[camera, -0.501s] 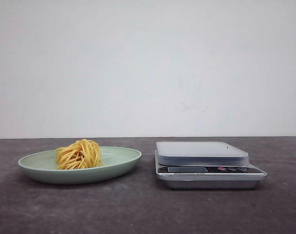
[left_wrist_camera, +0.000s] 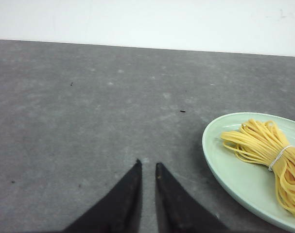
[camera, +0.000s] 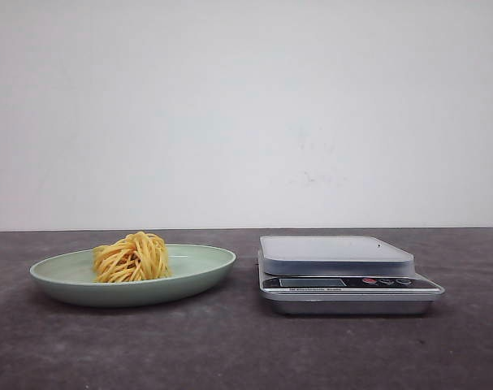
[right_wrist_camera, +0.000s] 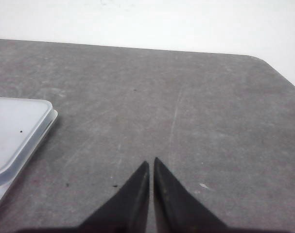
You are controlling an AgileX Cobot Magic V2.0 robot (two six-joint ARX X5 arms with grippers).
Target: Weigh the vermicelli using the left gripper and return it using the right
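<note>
The vermicelli [camera: 132,257], a rounded clump of yellow-orange strands, lies in the pale green plate [camera: 201,268] on the left of the table. It also shows in the left wrist view [left_wrist_camera: 266,150], tied with a white band, in the plate [left_wrist_camera: 234,174]. A silver kitchen scale [camera: 339,268] stands to the plate's right, its platform bare; its corner shows in the right wrist view [right_wrist_camera: 16,131]. My left gripper [left_wrist_camera: 147,165] is shut and empty over bare table beside the plate. My right gripper [right_wrist_camera: 151,162] is shut and empty over bare table beside the scale. Neither gripper shows in the front view.
The dark grey table [camera: 246,349] runs back to a white wall. Its far right corner [right_wrist_camera: 264,60] is rounded in the right wrist view.
</note>
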